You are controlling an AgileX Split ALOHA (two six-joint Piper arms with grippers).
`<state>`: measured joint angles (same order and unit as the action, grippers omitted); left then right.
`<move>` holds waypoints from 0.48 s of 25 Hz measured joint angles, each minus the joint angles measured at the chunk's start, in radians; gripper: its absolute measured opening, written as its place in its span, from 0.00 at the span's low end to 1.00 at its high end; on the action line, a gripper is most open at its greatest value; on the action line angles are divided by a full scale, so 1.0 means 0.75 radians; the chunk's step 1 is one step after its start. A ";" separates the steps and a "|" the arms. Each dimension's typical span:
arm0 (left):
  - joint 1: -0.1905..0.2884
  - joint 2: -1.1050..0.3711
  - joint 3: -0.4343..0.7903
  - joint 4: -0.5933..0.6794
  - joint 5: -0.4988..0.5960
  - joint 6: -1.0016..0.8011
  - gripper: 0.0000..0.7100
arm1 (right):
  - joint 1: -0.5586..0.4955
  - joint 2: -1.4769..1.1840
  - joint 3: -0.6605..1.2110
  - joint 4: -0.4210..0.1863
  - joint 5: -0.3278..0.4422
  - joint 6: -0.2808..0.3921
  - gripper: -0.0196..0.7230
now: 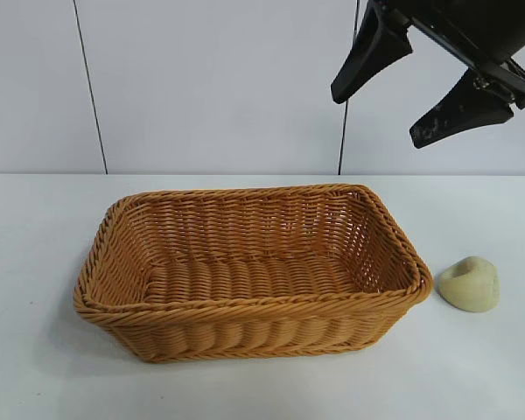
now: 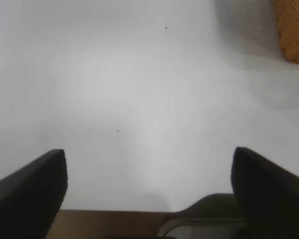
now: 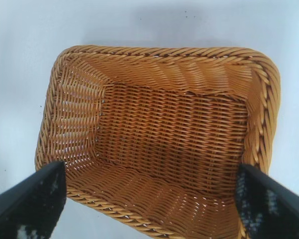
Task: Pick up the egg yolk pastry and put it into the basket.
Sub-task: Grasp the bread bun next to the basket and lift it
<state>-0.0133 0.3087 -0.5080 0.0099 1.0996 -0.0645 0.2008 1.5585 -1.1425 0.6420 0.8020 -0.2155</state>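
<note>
Below, the egg yolk pastry (image 1: 470,283) is seen on the table (image 1: 35,350) beside the basket (image 1: 245,311), beneath the raised, spread-fingered, empty right gripper (image 1: 416,96); the left gripper (image 2: 149,184) is likewise spread.

- The basket (image 1: 245,332) is a rectangular wicker tray of orange-tan weave, with sloped sides and a braided rim. It stands upright, its long side across the exterior view, and holds nothing.
- The egg yolk pastry (image 1: 470,283) is a small pale cream lump, rounded with a slight crease, lying just beside the basket's right end, not touching it.
</note>
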 joint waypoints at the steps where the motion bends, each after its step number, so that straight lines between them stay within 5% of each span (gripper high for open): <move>1: 0.000 -0.059 0.010 -0.001 -0.012 0.000 0.91 | 0.000 0.000 0.000 0.000 0.000 0.000 0.91; 12: 0.000 -0.415 0.016 -0.006 -0.030 0.002 0.91 | 0.000 0.000 -0.001 -0.010 0.011 0.000 0.91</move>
<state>-0.0133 -0.0028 -0.4960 0.0054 1.0769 -0.0631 0.2008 1.5585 -1.1429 0.6344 0.8099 -0.2155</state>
